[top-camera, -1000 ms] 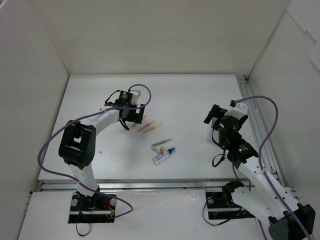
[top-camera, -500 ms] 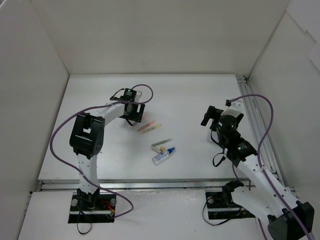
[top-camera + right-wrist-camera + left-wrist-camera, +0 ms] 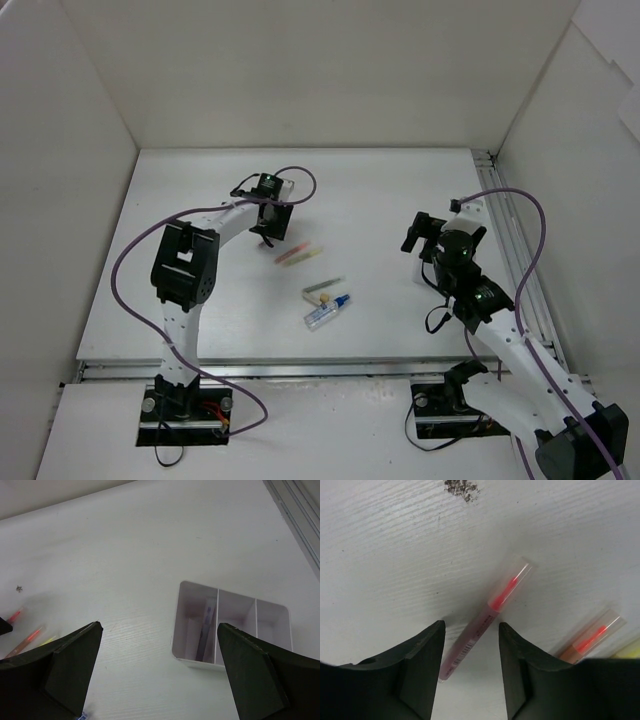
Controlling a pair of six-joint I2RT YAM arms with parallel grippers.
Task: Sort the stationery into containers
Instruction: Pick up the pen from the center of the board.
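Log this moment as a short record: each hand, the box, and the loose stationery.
left hand: open, fingers astride the pink pen lying on the table
right hand: open wide, holding nothing, box below it
box: three compartments; purple pen in one end compartment
loose on table: orange pen, yellow-green pen, grey pen, beige piece, white tube

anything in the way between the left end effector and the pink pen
Nothing visible. The pink pen lies flat on the table between the open fingers of the left end effector, with bare table on each side. The orange pen lies off to one side, clear of them.
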